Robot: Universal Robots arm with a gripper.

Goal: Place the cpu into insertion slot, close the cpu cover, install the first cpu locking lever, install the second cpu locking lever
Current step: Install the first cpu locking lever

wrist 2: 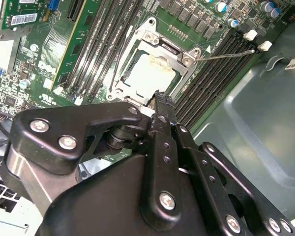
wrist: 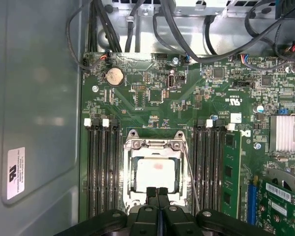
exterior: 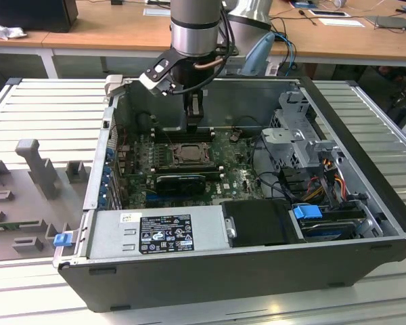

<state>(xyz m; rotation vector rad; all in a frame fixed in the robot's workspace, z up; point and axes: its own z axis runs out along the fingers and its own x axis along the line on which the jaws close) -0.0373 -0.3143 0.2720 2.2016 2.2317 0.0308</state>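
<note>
Mid exterior view: socket (exterior: 188,154). cpu (wrist: 156,174) seated, cover (wrist: 155,144) down. gripper (wrist: 157,191) closed tight, empty, at socket edge. Prob lever step; thin wire lever (wrist: 189,172) needs careful tip push.

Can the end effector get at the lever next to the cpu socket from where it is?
Probably yes. The end effector hangs shut at the edge of the cpu, and the lever beside it lies bare, no cable across it, though memory slots sit close alongside.

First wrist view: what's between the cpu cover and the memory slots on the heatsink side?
A thin wire locking lever runs between the cpu cover and those memory slots, slanting away from the cover, as the first wrist view shows.
</note>
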